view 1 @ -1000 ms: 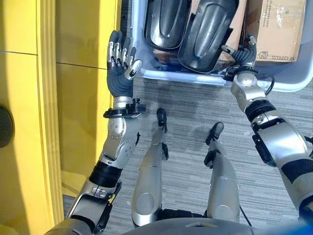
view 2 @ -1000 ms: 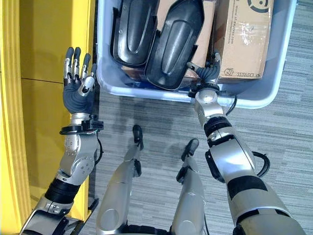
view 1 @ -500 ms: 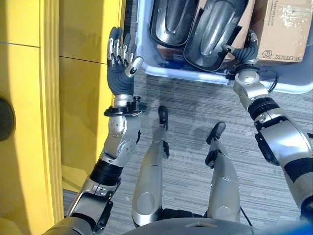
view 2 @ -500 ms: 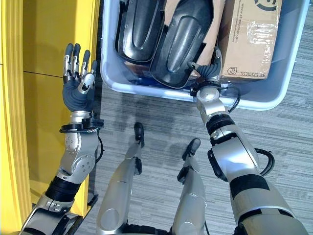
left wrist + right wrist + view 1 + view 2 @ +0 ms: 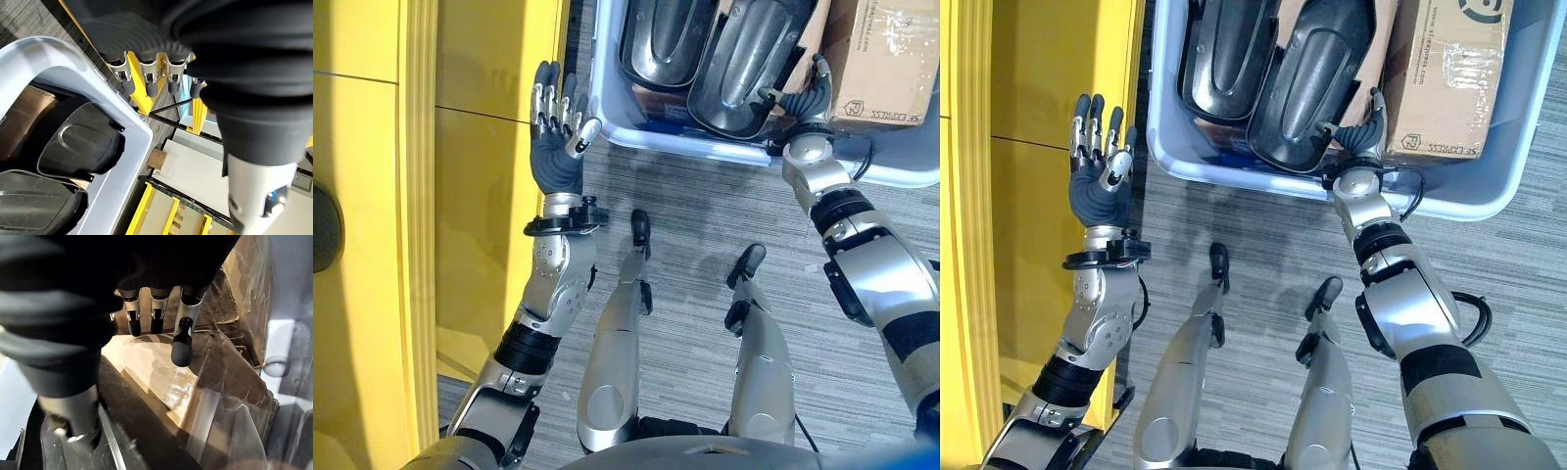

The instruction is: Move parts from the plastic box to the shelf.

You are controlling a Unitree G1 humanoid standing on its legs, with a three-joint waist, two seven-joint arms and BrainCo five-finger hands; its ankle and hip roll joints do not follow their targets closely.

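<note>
The right hand [image 5: 1359,116] has reached a little deeper over the near rim of the box [image 5: 1489,201] than a second ago, and the whole view has slid slightly, so the box sits a touch higher in frame; the left hand [image 5: 558,132] has held its pose.

The pale blue-grey plastic box stands on the grey striped floor [image 5: 685,245]. Two black moulded parts lie in it side by side, leaning toward the near wall: the left part [image 5: 1229,59] and the right part [image 5: 1317,83], whose near end rests just inside the near rim. A brown cardboard carton [image 5: 1449,73] fills the box's right side, and another strip of cardboard [image 5: 146,367] lies under the parts.

The right hand sits in the box at its near edge, between the right part and the carton. In its wrist view the fingers [image 5: 182,340] are bent only loosely above the cardboard, the thumb lies on the black part's edge, and nothing is clasped; the hand is relaxed and empty.

The left hand is raised outside the box's near left corner, beside the yellow shelf [image 5: 480,147], palm toward the camera, fingers straight and spread, holding nothing.
</note>
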